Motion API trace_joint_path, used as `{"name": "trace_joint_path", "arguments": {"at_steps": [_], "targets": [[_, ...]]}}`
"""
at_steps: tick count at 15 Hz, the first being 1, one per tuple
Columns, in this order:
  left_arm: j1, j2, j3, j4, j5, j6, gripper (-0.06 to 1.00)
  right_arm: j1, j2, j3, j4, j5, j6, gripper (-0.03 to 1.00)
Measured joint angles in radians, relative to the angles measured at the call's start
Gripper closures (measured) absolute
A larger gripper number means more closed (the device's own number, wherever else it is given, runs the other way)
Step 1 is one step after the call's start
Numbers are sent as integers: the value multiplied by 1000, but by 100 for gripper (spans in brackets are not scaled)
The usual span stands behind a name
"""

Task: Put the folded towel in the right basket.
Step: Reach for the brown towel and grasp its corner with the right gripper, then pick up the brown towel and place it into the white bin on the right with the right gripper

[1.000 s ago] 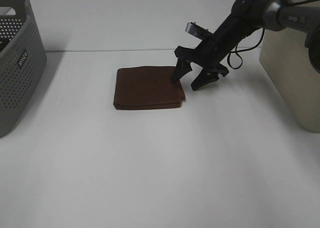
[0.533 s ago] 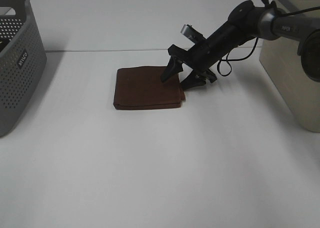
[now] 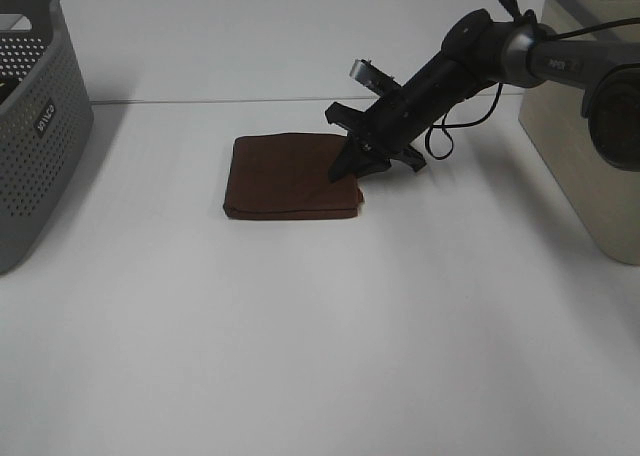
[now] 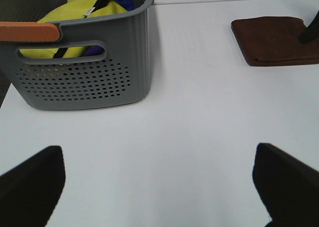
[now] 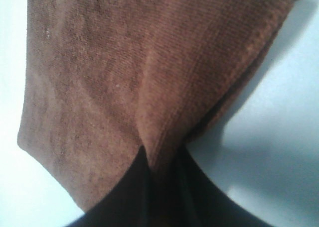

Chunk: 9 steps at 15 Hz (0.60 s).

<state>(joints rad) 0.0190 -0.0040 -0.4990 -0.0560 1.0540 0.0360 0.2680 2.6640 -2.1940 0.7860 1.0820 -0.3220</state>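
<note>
The folded brown towel (image 3: pixel 285 176) lies flat on the white table, left of centre. My right gripper (image 3: pixel 350 171) reaches in from the right and is shut on the towel's right edge. In the right wrist view the two dark fingers (image 5: pixel 124 197) pinch a raised fold of the towel (image 5: pixel 124 62) between them. The beige right basket (image 3: pixel 580 146) stands at the right edge of the table. My left gripper (image 4: pixel 159 182) is open and empty, out of the high view; its wrist view shows the towel (image 4: pixel 274 38) far off.
A grey perforated basket (image 3: pixel 30 126) stands at the left edge; the left wrist view shows it (image 4: pixel 84 77) holding yellow and blue cloth (image 4: pixel 75 18). The white table (image 3: pixel 320 326) spreads in front of the towel.
My right gripper moved left and down onto the towel's right edge, and its jaws went from open to closed on the fold. The towel has stayed in place.
</note>
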Motion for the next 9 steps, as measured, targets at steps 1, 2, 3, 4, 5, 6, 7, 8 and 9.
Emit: {"name": "trace_joint_path", "arguments": {"at_steps": [1,2,3,4,5,6,7,8,9], "targets": [[0,0,0,0,0,0,-3,0,0,-1,-2,0,0,89],[0,0,0,0,0,0,-3,0,0,-12,-8,3,0,89],[0,0,0,0,0,0,-3,0,0,-30,-16,12,0,89],[0,0,0,0,0,0,-3,0,-6,-49,-19,22,0,89],[0,0,0,0,0,0,-3,0,-17,-74,-23,36,0,89],[0,0,0,0,0,0,-3,0,-38,-94,-34,45,0,89],[0,0,0,0,0,0,-3,0,-52,-105,-41,49,0,89],[0,0,0,0,0,0,-3,0,-104,-131,-67,64,0,89],[0,0,0,0,0,0,-3,0,-125,-134,-77,65,0,89]]}}
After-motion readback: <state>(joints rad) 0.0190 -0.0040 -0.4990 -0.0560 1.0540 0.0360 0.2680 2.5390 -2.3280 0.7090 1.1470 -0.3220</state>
